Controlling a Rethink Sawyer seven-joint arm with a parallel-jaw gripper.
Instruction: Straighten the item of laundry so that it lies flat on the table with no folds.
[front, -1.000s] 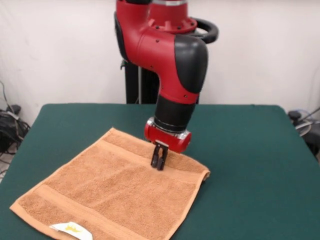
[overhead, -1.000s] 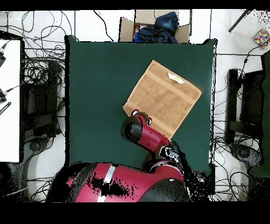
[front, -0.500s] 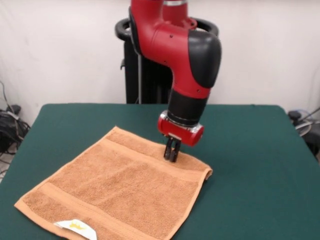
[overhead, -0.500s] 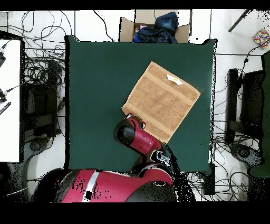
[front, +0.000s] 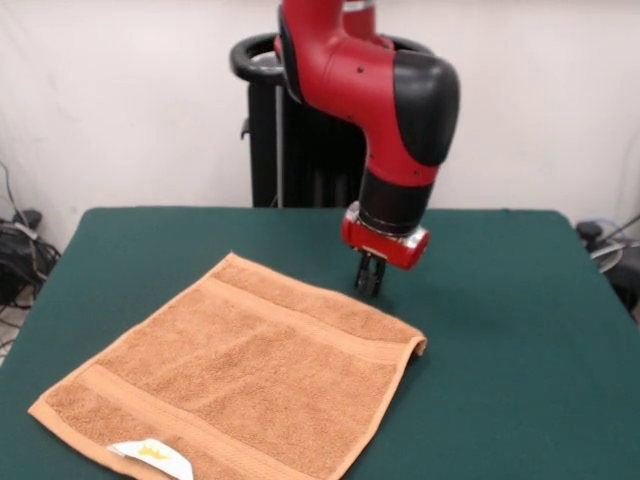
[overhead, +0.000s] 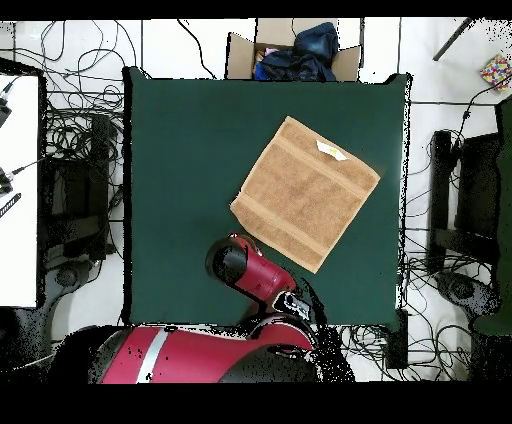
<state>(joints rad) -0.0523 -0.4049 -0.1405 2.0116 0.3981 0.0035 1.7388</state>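
orange-tan towel (front: 235, 375) spread flat on green table (front: 520, 330), set diagonally, 2 woven bands visible, white tag (front: 150, 455) at near edge, gripper (front: 369, 283) just past towel's far edge, fingers pressed together, holding nothing, above bare felt

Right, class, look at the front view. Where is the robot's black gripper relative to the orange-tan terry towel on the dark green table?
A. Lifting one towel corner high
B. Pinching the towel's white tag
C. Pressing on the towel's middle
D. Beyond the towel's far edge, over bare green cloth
D: the gripper hangs past the far edge of the orange-tan terry towel, with bare dark green table beneath it and the towel lying spread out.
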